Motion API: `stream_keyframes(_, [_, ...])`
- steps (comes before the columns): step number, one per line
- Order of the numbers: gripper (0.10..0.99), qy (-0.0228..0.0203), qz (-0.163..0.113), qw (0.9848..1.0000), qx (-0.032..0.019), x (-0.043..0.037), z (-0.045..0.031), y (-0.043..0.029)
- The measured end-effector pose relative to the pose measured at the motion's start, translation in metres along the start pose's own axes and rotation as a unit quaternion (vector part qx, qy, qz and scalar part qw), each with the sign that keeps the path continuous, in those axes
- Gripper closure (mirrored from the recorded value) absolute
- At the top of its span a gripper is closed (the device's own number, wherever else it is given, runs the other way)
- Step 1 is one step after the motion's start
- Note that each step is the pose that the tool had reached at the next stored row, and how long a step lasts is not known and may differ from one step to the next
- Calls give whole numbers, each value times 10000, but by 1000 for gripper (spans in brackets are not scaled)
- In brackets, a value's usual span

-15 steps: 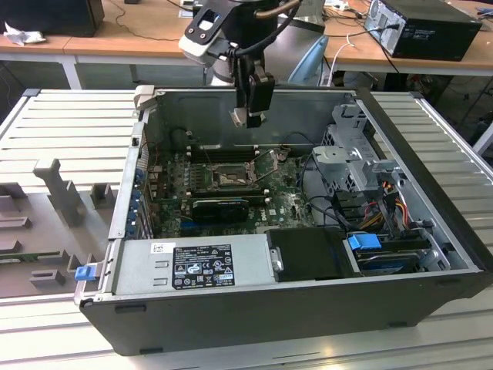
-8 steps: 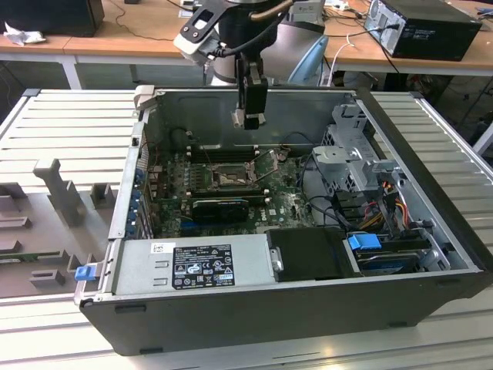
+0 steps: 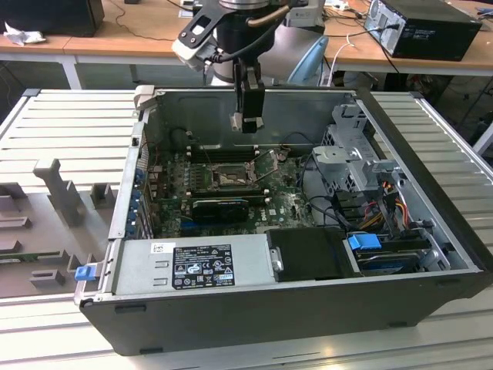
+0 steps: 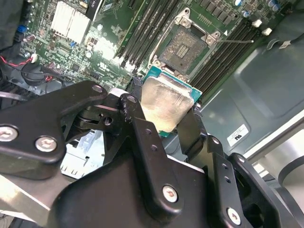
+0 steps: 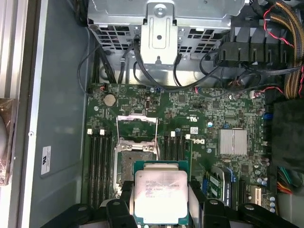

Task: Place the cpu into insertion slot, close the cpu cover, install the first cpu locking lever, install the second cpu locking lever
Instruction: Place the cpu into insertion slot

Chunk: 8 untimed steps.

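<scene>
On the slatted bench point(image 3: 69, 123) the open case point(image 3: 308, 308) holds the insertion slot point(image 5: 135, 164) empty, your claw point(image 5: 161, 199) pinching the cpu point(image 5: 160, 187) above it, nothing installed yet.

Light's cool and even, coming from above, so no hard shadows on the ribbed worktop point(image 3: 69, 123), which reads bright grey. Inside the pc case point(image 3: 269, 308) it's dimmer, and the motherboard point(image 3: 286, 191) sits in shade below the walls. In the second wrist view the cpu point(image 4: 166, 102) lid has a soft sheen, the heatsink point(image 4: 70, 21) is blown out almost to white, and the hand point(image 4: 165, 108) is v. dark w/ little detail. The first wrist view is flat-lit, w/ mild glare on the drive cage point(image 5: 161, 28).
</scene>
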<state>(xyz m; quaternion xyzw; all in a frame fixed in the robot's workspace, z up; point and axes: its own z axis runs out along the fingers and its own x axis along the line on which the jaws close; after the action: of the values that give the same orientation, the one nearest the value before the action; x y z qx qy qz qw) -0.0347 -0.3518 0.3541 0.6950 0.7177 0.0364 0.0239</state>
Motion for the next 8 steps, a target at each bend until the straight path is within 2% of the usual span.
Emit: stream_keyframes(8, [549, 0, 0, 10000, 0, -1, 71, -9])
